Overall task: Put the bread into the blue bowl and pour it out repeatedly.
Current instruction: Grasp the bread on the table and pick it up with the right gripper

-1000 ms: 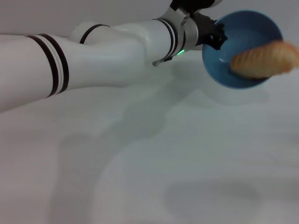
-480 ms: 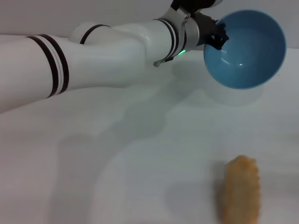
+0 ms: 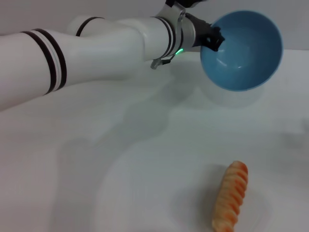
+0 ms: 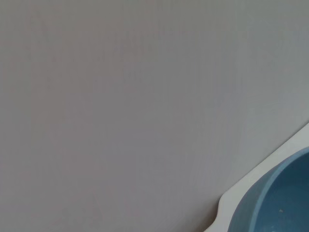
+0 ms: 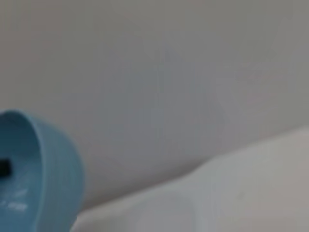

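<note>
My left gripper [image 3: 212, 38] holds the blue bowl [image 3: 244, 50] by its rim, raised above the far side of the table and tipped so its empty inside faces the camera. The bowl's edge also shows in the left wrist view [image 4: 277, 198] and the right wrist view [image 5: 41, 169]. The bread [image 3: 231, 195] lies on the table near the front right, its orange-red and cream striped side up, well below and in front of the bowl. My right gripper does not appear in any view.
The white tabletop [image 3: 145, 164] stretches under the arm and around the bread. A plain pale wall [image 3: 72, 14] stands behind the table's far edge.
The bread dropped out of the tilted bowl onto the table, then rolled over from its tan side to its striped side. The bowl and left arm shifted slightly left.
</note>
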You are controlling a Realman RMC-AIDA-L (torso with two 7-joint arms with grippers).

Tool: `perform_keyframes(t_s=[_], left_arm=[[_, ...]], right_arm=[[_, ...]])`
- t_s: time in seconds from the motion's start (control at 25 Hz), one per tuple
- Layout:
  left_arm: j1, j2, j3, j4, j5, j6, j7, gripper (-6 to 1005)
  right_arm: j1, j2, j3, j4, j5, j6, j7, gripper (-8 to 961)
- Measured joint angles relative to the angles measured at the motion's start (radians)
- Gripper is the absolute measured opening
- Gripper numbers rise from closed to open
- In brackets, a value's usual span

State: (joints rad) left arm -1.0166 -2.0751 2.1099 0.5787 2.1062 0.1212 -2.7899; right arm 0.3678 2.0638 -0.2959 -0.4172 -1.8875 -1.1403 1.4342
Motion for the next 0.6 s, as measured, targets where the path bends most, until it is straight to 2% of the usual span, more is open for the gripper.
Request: perform_keyframes(t_s=[0.24, 0.36, 0.52, 0.6], left_arm=[[0.01, 0.006, -0.082, -0.019, 0.0, 0.045, 0.001, 0], [0.015, 0.008, -0.128, -0.03, 0.002, 0.059, 0.006, 0], [0.031, 0.01, -0.137, -0.027, 0.007, 0.057, 0.009, 0], [0.033, 0.009, -0.138, -0.029, 0.007, 0.057, 0.009, -1]], right_arm=[[0.043, 0.0, -0.122, -0.077, -0.186, -0.09, 0.227, 647], [0.063, 0.0, -0.18, -0.086, -0.207, -0.116, 0.296, 708], [0.091, 0.0, -0.277, -0.085, -0.224, -0.146, 0.388, 790], [0.096, 0.0, -0.295, -0.086, -0.234, -0.145, 0.414, 797]])
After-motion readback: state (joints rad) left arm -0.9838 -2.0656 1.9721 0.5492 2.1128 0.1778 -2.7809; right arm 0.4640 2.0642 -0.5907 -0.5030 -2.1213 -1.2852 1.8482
